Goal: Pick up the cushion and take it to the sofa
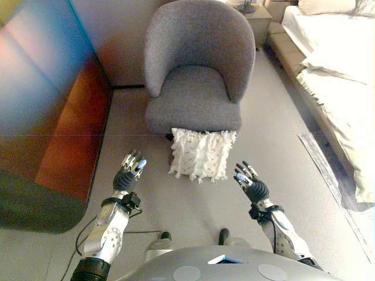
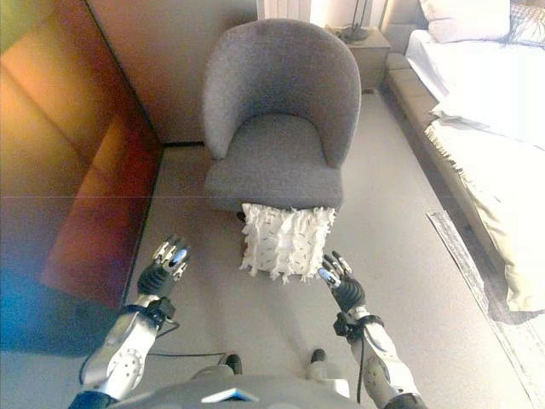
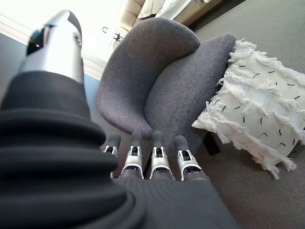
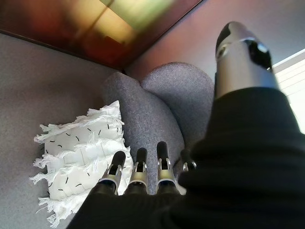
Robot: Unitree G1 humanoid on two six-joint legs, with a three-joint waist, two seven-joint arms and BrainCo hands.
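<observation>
A white fringed cushion with small black marks leans upright on the floor against the front of a grey armchair. It also shows in the left wrist view and the right wrist view. My left hand is open, a little to the cushion's left, apart from it. My right hand is open, just to the cushion's right, not touching it. Both hands are empty.
A dark reddish wooden cabinet runs along the left. A bed with pale bedding stands on the right, with a rug edge beside it. A small bedside table stands behind the armchair. Grey floor lies between my hands.
</observation>
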